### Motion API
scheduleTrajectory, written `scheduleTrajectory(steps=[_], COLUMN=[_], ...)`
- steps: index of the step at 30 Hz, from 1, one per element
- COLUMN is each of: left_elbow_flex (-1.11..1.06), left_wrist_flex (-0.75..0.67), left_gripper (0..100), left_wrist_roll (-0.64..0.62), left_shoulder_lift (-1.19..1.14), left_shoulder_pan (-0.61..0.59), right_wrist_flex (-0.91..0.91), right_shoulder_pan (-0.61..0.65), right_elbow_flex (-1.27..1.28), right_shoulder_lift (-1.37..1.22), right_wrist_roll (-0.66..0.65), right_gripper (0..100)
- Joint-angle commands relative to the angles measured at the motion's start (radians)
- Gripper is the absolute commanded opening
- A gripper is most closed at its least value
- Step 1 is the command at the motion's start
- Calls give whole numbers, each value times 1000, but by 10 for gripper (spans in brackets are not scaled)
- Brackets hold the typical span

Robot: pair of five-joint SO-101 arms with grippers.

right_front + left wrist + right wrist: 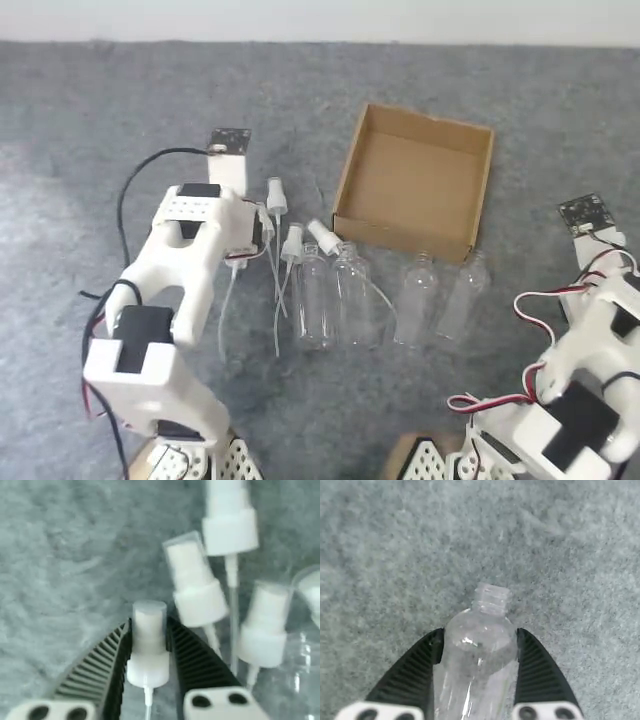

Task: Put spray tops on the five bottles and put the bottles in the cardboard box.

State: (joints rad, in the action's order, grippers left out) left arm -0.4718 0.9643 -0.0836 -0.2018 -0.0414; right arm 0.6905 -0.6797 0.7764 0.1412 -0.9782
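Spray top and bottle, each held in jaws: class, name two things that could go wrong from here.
1. The left jaws pinch the spray top by its smooth cap; it might tilt, so its tube could miss the neck.
2. The bottle in the right jaws is round and smooth; it might twist during screwing.

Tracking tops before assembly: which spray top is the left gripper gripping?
The spray top clamped in the left gripper; the others lie loose beside it, outside the jaws.
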Motion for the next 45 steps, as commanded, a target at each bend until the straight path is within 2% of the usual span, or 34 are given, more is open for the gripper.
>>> scheduleTrajectory(steps=[1,5,9,16,23,32,35,40,45], left_elbow_flex=[42,45,39,36,18,18,16,16,16], left_wrist_flex=[32,51,49,28,2,2,2,2,2], left_gripper=[64,69,126,107,108,108,105,104,54], left_wrist_roll=[18,17,20,21,23,25,25,25,25], left_shoulder_lift=[11,11,11,11,11,11,11,11,14], left_shoulder_pan=[46,48,40,41,40,40,40,40,40], right_wrist_flex=[-1,8,41,45,113,165,162,140,136], right_shoulder_pan=[-13,-15,-13,-13,-10,-13,-12,-7,-15], right_elbow_flex=[12,14,15,-14,-23,-41,-43,-44,-71], right_shoulder_lift=[1,1,4,12,12,1,1,10,18], right_wrist_roll=[-6,-6,-2,87,86,86,84,86,84], right_gripper=[66,70,71,76,255,270,222,16,6])
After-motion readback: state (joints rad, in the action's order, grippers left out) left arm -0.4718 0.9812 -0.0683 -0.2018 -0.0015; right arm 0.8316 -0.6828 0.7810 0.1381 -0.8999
